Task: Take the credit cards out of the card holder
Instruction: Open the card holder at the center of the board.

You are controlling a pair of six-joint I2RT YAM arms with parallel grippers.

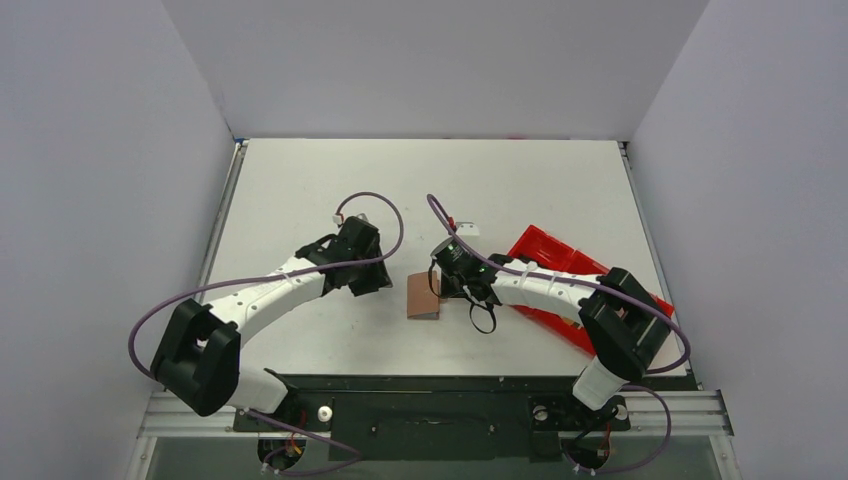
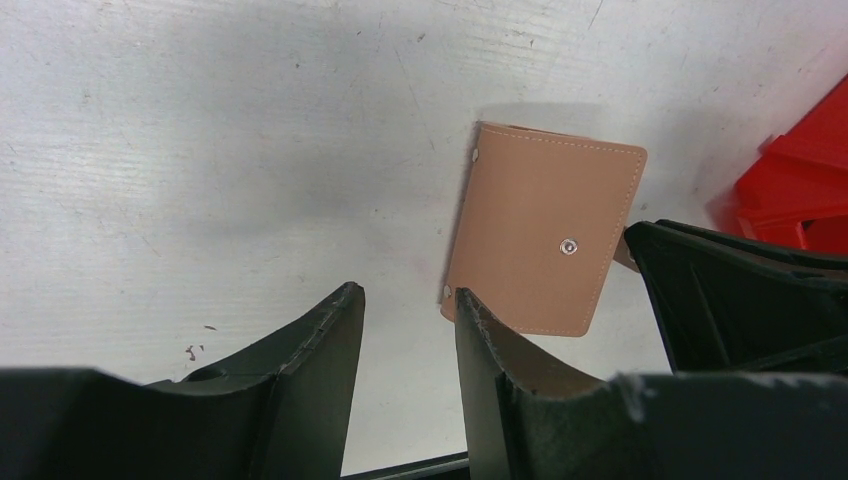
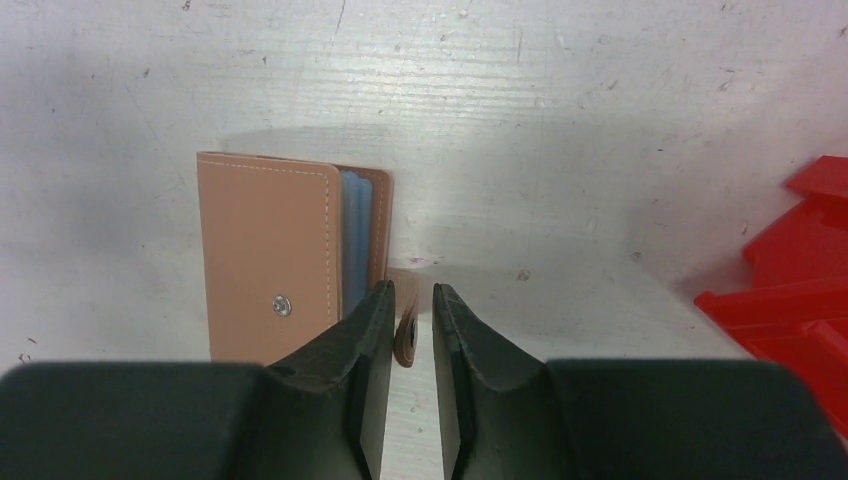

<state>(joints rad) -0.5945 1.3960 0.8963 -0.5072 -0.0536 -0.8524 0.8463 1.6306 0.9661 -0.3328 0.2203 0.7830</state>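
Observation:
The card holder (image 1: 423,297) lies closed on the white table between both arms, a tan leather bifold with a metal snap (image 3: 282,304). Light blue inner panels (image 3: 352,240) show at its open edge. The credit cards are hidden inside. My right gripper (image 3: 412,290) stands at that edge, jaws narrowed around the small strap tab (image 3: 407,340). The tab touches the left finger, with a slim gap on the other side. My left gripper (image 2: 405,292) hovers open beside the card holder's (image 2: 545,240) spine corner, nothing between its fingers.
A long red plastic tray (image 1: 560,265) lies to the right under the right arm, also showing as the tray (image 3: 790,270) in the right wrist view. White walls enclose the table on three sides. The right gripper's black finger (image 2: 720,290) crowds the card holder's right side.

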